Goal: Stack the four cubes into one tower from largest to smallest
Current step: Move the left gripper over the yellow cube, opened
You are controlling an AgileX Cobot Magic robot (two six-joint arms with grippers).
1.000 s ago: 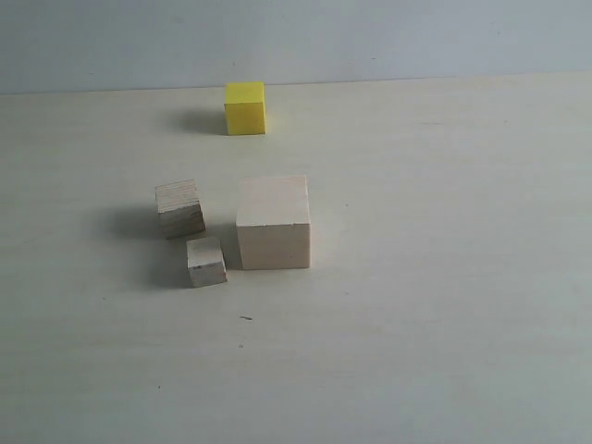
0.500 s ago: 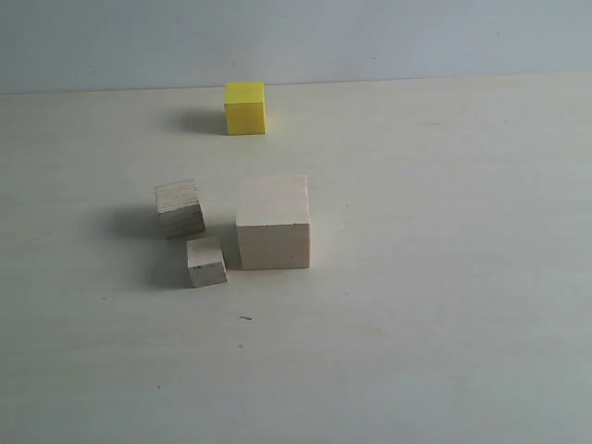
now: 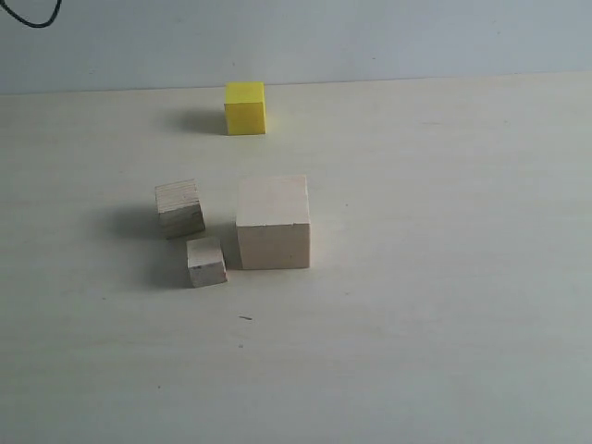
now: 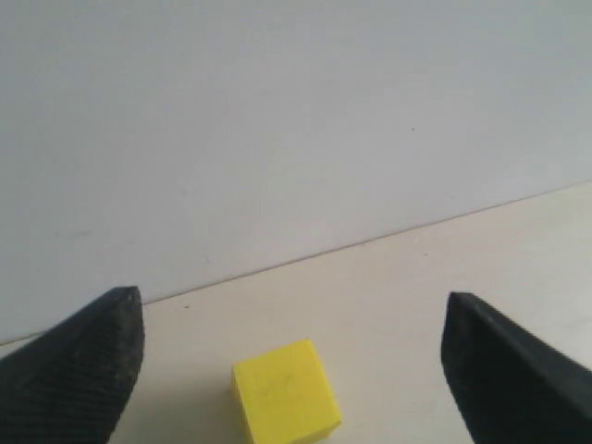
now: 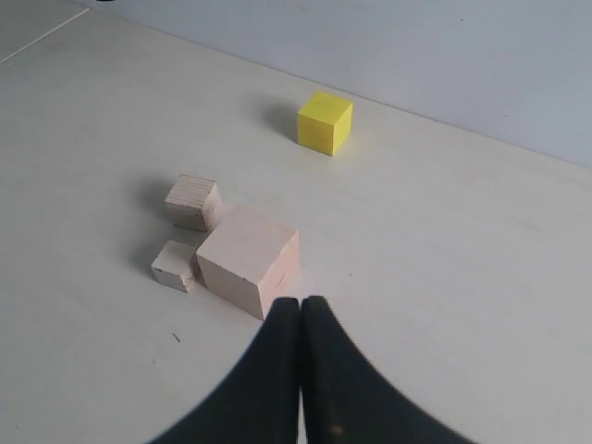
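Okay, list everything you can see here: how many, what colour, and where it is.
large pale wood cube: one, pale, mid-table, nothing on it
yellow cube: one, bright yellow, alone near the wall
layered plywood cube: one, grey-brown, left of the large cube in the exterior view
smallest pale cube: one, pale, in front of the plywood cube, beside the large cube
table: one, off-white, under the cubes
wall: one, pale grey, behind the table
cable: one, black, exterior view's top left corner
left gripper: one, black, jaws wide apart, facing the yellow cube
right gripper: one, black, jaws shut, empty, facing the large cube
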